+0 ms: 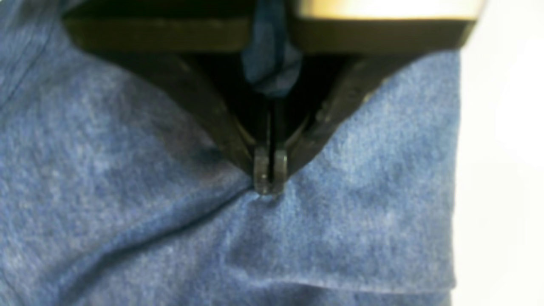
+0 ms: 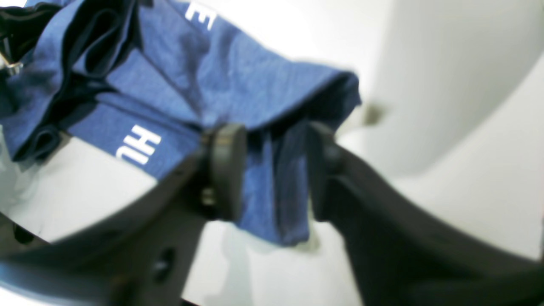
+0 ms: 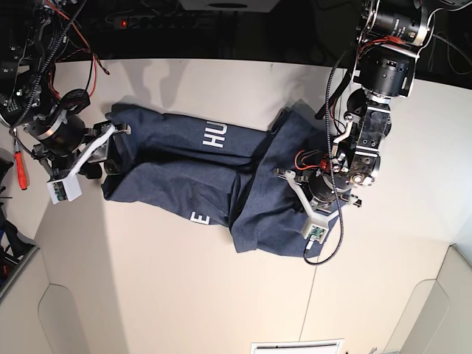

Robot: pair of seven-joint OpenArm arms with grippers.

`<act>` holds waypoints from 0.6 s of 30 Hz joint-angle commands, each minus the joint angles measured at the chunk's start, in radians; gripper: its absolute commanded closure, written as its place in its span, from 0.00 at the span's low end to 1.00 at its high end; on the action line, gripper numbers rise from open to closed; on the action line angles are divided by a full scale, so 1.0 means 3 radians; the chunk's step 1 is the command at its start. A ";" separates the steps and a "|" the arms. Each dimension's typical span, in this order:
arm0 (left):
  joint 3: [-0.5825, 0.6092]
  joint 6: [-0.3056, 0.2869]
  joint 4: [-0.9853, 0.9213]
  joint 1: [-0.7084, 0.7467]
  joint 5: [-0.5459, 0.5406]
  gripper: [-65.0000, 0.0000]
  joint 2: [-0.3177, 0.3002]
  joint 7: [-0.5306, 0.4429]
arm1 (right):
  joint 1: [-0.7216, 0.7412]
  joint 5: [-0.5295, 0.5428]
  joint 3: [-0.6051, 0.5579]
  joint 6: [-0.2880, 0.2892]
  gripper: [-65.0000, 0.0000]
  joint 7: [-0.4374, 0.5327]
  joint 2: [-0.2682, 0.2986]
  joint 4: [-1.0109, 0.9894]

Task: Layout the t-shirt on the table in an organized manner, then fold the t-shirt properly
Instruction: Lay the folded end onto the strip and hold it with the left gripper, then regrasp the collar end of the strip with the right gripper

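Left gripper (image 1: pixel 270 176) pinches the rumpled t-shirt (image 3: pixel 221 173) taut for spreading; right gripper (image 2: pixel 272 170), jaws parted, apparently reaches for its edge.

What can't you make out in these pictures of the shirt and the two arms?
- Full lettering on the t-shirt: folds hide most letters, base view.
- Right gripper: blurred; whether its fingers pinch the cloth is unclear, right wrist view.
- Shirt's collar and sleeves: bunched cloth hides them, all views.

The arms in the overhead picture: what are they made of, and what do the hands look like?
Both arms are black, jointed metal with exposed cables, some red. Each wrist carries a small white block with a green circuit board. The left hand and right hand have two slim black fingers ending in small pads.
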 commanded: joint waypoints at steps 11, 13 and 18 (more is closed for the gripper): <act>0.0006 -0.0014 -0.0011 0.0013 0.0057 1.00 0.0029 0.0221 | 0.0395 0.0064 0.0067 -0.0479 0.32 0.0559 0.0036 -0.1116; 0.0006 -0.0041 -0.0011 0.0014 0.0057 1.00 0.0038 0.0223 | 0.0539 0.0203 0.0067 -0.0477 0.32 0.0446 0.0036 -0.1320; 0.0006 -0.0075 -0.0011 0.0024 0.0047 1.00 0.0037 0.0225 | 0.0730 0.0340 0.0067 -0.0390 0.32 0.0102 0.0037 -0.1445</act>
